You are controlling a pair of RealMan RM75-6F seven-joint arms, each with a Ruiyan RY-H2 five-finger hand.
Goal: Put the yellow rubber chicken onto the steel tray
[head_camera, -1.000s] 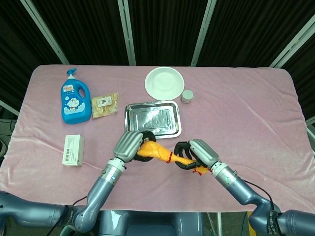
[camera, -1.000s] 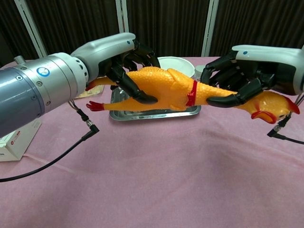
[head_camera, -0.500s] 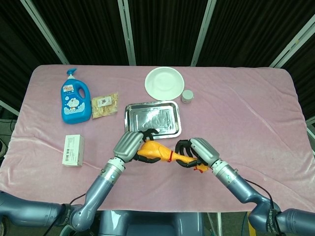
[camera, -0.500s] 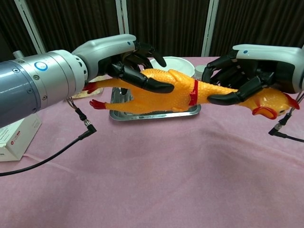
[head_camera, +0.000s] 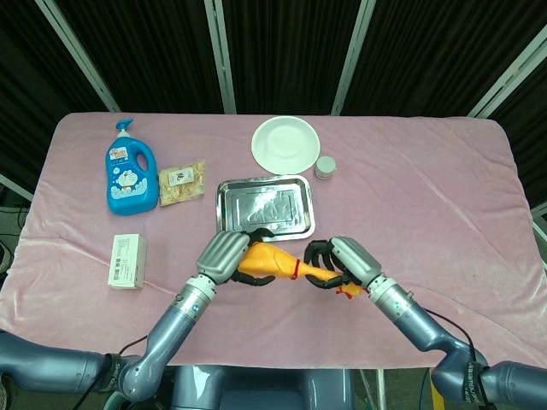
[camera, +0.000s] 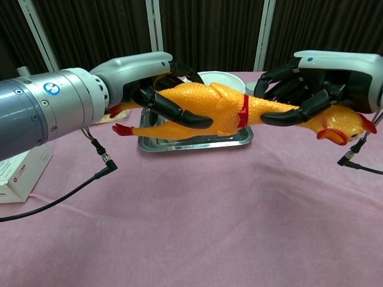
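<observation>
Both hands, left hand point(camera: 140, 78) and right hand point(camera: 317, 81), curl fingers point(camera: 179, 113) around the chicken point(camera: 221, 110)

A blue pump bottle point(head_camera: 130, 175) stands at the far left of the pink tabletop point(head_camera: 427, 188), a snack packet point(head_camera: 182, 182) just beside it. Nearer lies a white box point(head_camera: 127, 260). A white plate point(head_camera: 285, 143) (a small jar point(head_camera: 325, 166) beside it) sits farther back.
</observation>
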